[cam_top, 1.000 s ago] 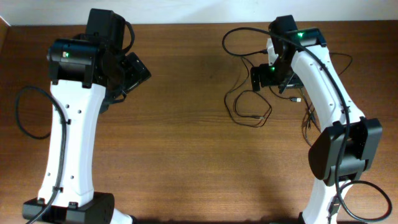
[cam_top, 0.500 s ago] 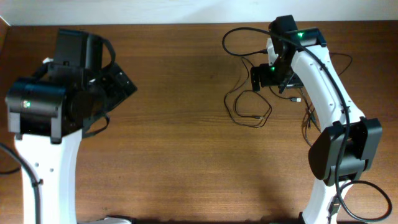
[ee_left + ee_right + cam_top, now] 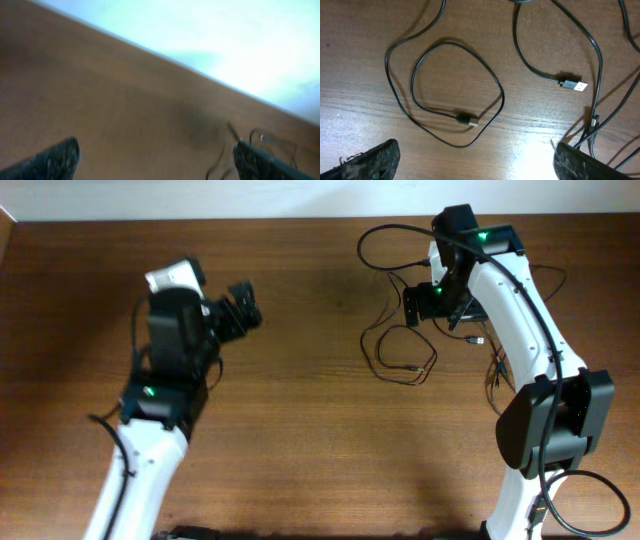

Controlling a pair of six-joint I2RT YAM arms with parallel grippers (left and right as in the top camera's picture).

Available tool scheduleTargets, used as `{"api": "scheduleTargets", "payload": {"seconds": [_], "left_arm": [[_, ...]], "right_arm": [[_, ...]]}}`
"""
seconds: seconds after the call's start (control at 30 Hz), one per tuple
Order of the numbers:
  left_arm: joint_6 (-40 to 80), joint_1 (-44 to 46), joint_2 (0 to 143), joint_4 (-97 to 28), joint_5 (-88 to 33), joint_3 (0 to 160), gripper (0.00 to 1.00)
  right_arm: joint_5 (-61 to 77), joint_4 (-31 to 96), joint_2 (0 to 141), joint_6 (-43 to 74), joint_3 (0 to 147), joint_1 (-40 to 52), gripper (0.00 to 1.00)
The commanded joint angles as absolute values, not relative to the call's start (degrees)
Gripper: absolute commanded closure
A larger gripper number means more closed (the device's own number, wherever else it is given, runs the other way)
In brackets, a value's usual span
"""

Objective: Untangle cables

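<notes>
cables lie under the wide-open, empty right fingers; left fingers spread empty, seemingly well away.

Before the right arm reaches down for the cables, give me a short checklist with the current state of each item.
1. Open right gripper, nothing in it: ok.
2. Open, empty left gripper: ok.
3. The cables in the right wrist view, silver plug included: ok.
4. The cables lying separate: not ok, strands cross near the right edge.
5. The left gripper close to the cables: not ok, it is far across the table.
6. Strands under the right arm: cannot tell, hidden.
</notes>
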State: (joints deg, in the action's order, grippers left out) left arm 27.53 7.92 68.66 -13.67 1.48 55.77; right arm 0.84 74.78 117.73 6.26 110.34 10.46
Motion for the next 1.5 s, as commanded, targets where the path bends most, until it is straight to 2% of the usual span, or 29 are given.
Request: {"api": "scheduleTargets", "payload": {"seconds": [0.0,0.17,0.33,0.5,0.7,0.97,1.07,1.2,1.3,1.4,1.47], "left_arm": [[25.8,7.9,63.7,-2.2,-0.3,41.2,0.01],[25.8,7.8,57.7,20.0,0.4,20.0,0.01],[25.8,7.7,52.4,28.1,2.9,7.7,0.01],[25.8,7.7,48.6,28.7,4.6,1.3,0.01],[25.6,7.4,41.5,15.4,4.6,0.5,0.01],[25.6,7.5,18.2,-3.3,8.0,0.5,0.01],[19.6,7.4,7.4,-4.2,7.6,0.5,0.01],[11.8,7.4,0.6,-4.5,5.8,0.5,0.01],[9.0,7.4,0.3,-4.6,5.6,0.5,0.01],[-0.1,7.4,0.3,-4.9,2.2,0.5,0.01],[-0.1,7.4,0.3,-4.8,2.3,0.5,0.01]], "right_arm": [[0.1,74.8,118.5,6.9,110.1,10.3,0.01],[0.1,74.8,118.5,6.9,110.1,10.3,0.01],[0.1,74.8,118.5,6.9,110.1,10.3,0.01],[0.1,74.8,118.5,6.9,110.1,10.3,0.01],[0.1,74.8,118.5,6.9,110.1,10.4,0.01],[0.1,74.8,118.5,6.9,110.1,10.4,0.01],[0.1,74.8,118.5,6.9,110.1,10.4,0.01],[0.1,74.8,118.5,6.9,110.1,10.4,0.01],[0.1,74.8,118.5,6.9,110.1,10.4,0.01],[0.1,74.8,118.5,6.9,110.1,10.4,0.01],[0.1,74.8,118.5,6.9,110.1,10.4,0.01]]}}
